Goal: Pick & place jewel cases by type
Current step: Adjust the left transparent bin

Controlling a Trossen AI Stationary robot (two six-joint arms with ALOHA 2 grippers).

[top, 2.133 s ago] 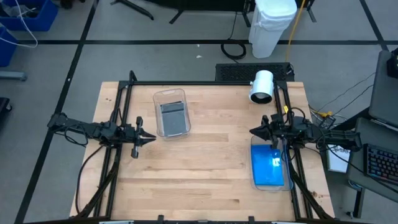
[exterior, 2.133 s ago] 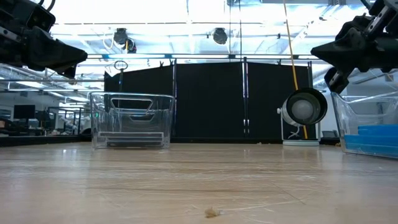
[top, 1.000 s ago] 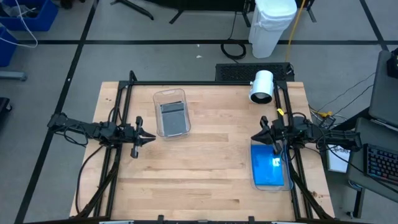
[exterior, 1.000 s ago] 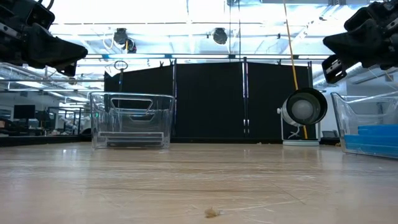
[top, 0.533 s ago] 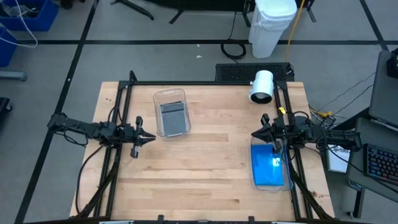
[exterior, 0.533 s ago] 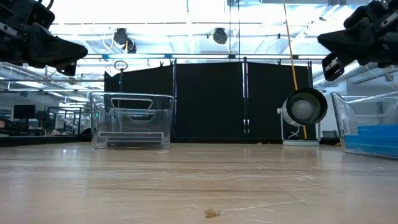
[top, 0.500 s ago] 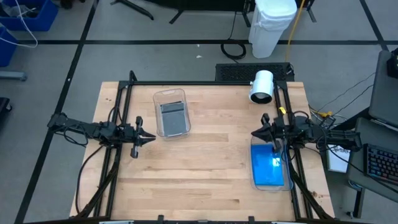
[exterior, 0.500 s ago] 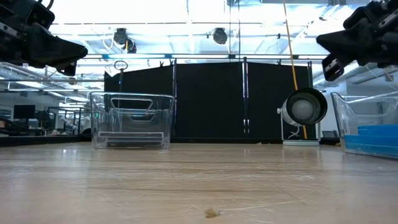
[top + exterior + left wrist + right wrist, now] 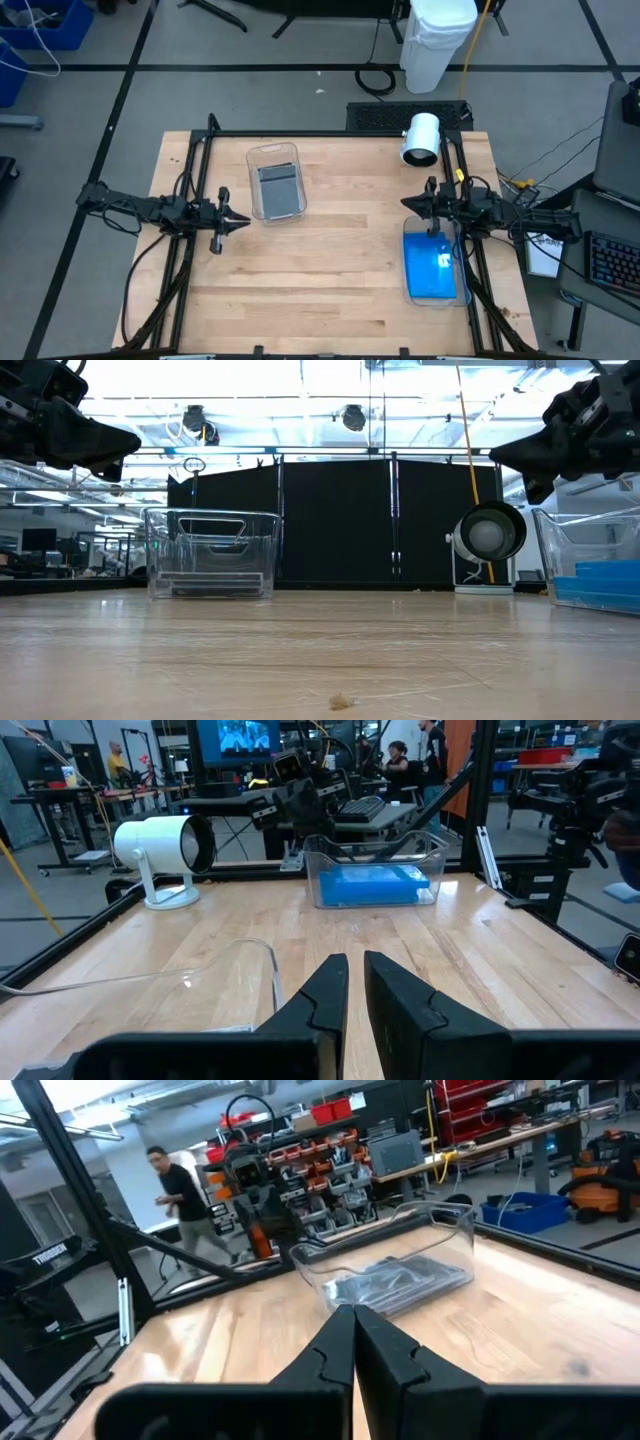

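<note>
The right gripper (image 9: 408, 204) has shifted a little since half a second ago — its tip now sits slightly farther toward the table's far edge, and in the low view it hangs a touch lower. Its fingers are pressed together on nothing. Just beside and below it, the blue jewel cases (image 9: 432, 268) lie in the clear tub (image 9: 409, 237), unmoved. The left gripper (image 9: 243, 220) has not budged — fingers a narrow slit apart, empty — with the grey jewel cases (image 9: 279, 187) in their tub (image 9: 272, 152) just ahead of it.
</note>
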